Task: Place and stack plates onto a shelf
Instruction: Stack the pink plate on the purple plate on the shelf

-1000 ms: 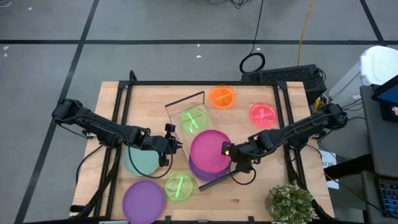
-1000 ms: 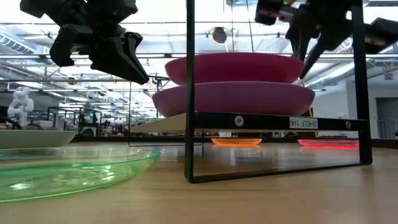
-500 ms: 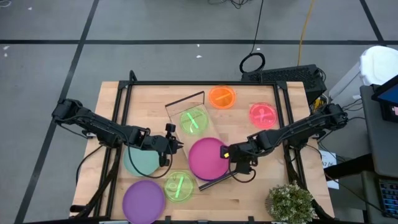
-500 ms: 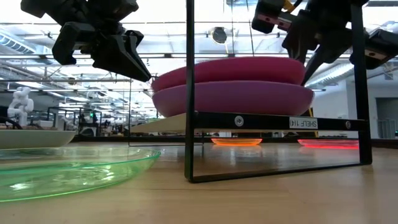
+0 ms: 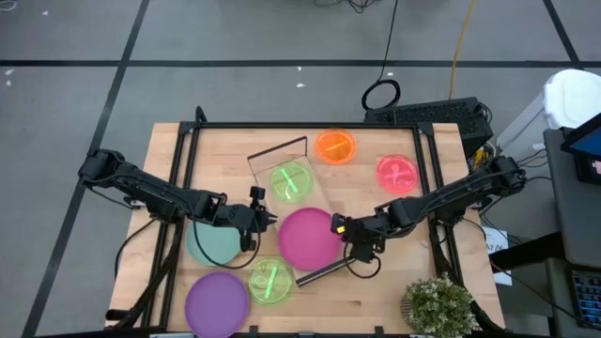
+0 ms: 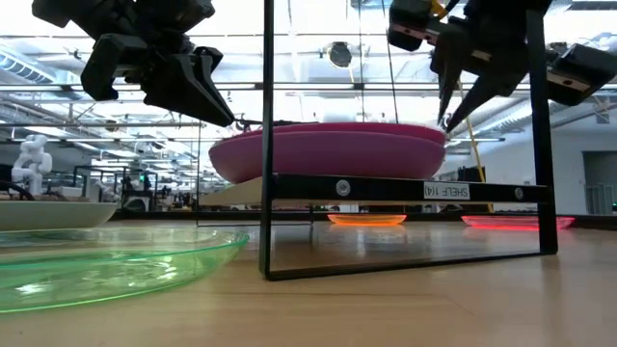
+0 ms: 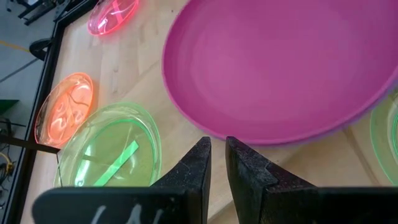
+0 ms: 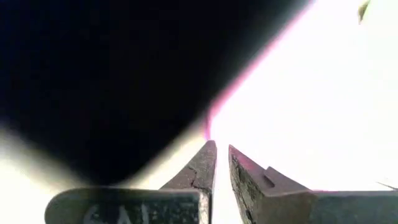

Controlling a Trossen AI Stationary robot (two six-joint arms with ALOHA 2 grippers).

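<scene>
A magenta plate (image 5: 305, 239) lies nested in a purple plate (image 6: 318, 162) on the near end of the shelf (image 5: 324, 202), a light board with black wire end frames. A green divided plate (image 5: 293, 181) lies on the shelf's far end. My right gripper (image 5: 338, 228) is at the magenta plate's right rim, shut on it. My left gripper (image 5: 266, 219) hangs slightly open and empty above the table, just left of the shelf. It looks across at the magenta plate in the left wrist view (image 7: 280, 62). My right gripper pinches the magenta plate's rim (image 8: 208, 127) on the plate's right side between its two fingers. The fingers slant down from the table's right side (image 6: 445, 114). The plate sits level, resting in the purple plate below it.
On the tabletop lie a teal plate (image 5: 214, 242), a purple plate (image 5: 217, 302) and a small green plate (image 5: 270, 280) at the near left. An orange plate (image 5: 335, 146) and a pink plate (image 5: 397, 173) lie at the far right. A potted plant (image 5: 437, 305) stands at the near right corner.
My right gripper has gone down and toward the table's left edge with the magenta plate. The plate's raised right side has come down, and the plate now lies level in the purple one. The shelf has slid a little to the left with both plates.
</scene>
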